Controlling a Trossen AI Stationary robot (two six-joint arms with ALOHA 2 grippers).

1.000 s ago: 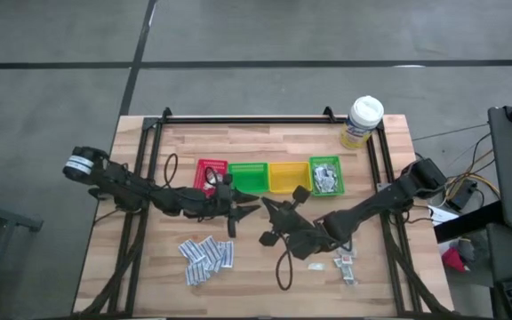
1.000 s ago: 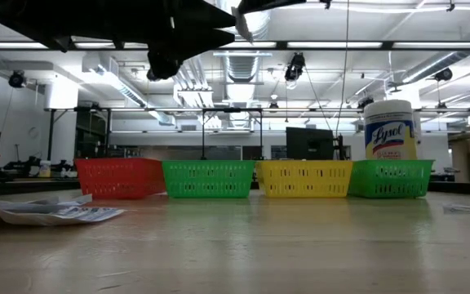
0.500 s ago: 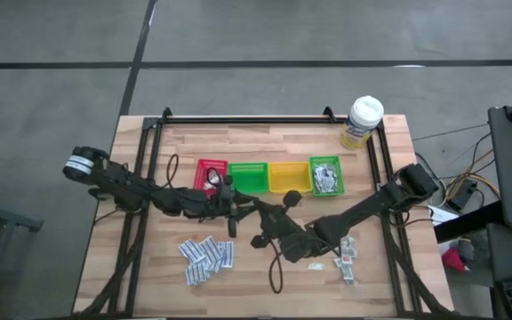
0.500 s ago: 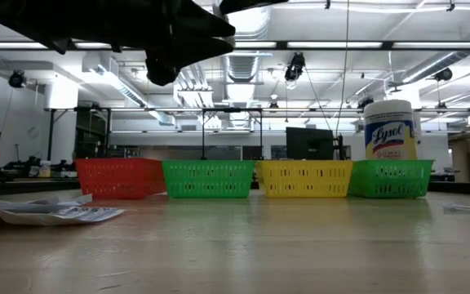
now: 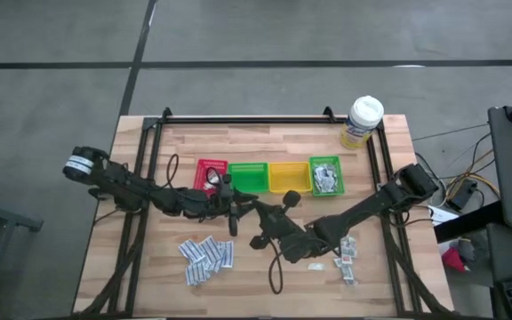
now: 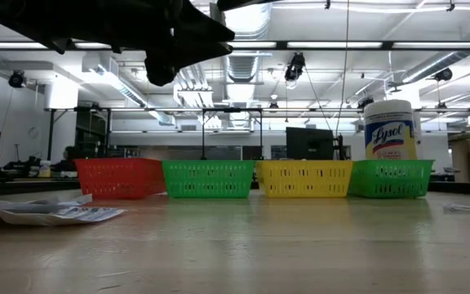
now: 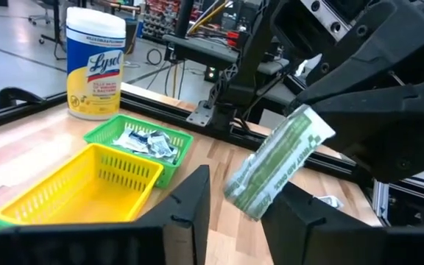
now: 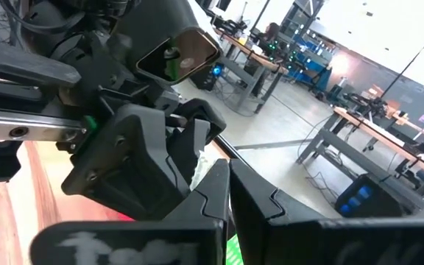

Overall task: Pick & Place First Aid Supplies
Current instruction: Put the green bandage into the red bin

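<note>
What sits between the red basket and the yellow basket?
A green basket stands between the red basket and the yellow basket, clear in the low view.

A yellow Lysol wipes tub (image 5: 362, 122) with a white lid stands at the upper right of the wooden table (image 5: 265, 293), near a row of red (image 5: 209, 174), green (image 5: 249, 177), yellow (image 5: 289, 177) and second green (image 5: 325, 175) bins at centre.

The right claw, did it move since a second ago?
Yes. In the high view the right claw has slid slightly left, staying below the middle green bin.
</note>
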